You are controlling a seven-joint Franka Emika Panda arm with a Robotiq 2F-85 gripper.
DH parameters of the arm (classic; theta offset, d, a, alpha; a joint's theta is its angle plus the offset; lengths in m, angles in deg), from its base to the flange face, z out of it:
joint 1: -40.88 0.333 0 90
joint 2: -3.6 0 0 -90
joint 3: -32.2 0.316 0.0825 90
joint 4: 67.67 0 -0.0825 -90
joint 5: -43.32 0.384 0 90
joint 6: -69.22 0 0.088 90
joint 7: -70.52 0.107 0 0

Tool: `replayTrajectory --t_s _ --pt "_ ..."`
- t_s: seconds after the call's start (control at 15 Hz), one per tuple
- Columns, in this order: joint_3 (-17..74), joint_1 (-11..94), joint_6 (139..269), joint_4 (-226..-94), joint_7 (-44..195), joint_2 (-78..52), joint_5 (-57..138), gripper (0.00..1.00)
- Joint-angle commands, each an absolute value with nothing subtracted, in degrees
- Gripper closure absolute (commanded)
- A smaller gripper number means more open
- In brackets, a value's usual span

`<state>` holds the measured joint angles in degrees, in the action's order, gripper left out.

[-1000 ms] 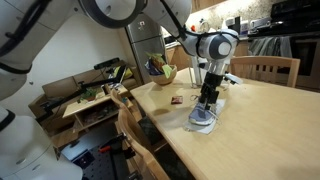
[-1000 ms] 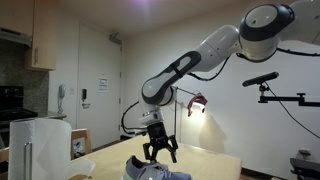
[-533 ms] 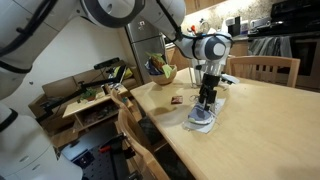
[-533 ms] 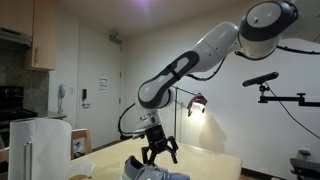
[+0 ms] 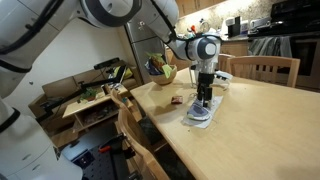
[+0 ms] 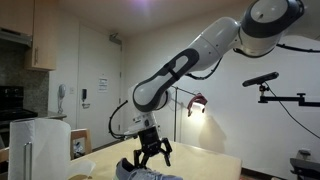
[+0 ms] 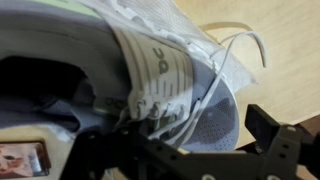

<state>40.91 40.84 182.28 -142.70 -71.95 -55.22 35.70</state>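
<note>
A light grey mesh sneaker with white laces lies on the wooden table; it also shows low in an exterior view as the sneaker. My gripper hangs straight above it, pointing down, jaws open. Seen from the other side, the gripper stands just over the shoe's top. In the wrist view the sneaker fills the picture, tongue label and laces up. The gripper straddles the lace area, and one dark finger stands clear of the toe. Nothing is clamped.
A bowl with items stands at the table's far corner, and a small dark object lies beside the shoe. Wooden chairs ring the table, one at the near edge. A white roll stands nearby.
The jaws have spread a little wider and the arm has shifted sideways over the shoe. The sneaker lies slightly displaced from where it was.
</note>
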Motion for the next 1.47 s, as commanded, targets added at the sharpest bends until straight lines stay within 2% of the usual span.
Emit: replayTrajectory --t_s 0.0,0.67,1.4 --pt "39.4 43.6 188.3 -148.5 -67.8 -51.2 33.2 0.00" --pt "38.1 46.2 203.0 -161.1 -56.5 -44.1 27.2 0.00" --pt "33.7 52.7 220.5 -179.8 -38.1 -34.7 11.8 0.00"
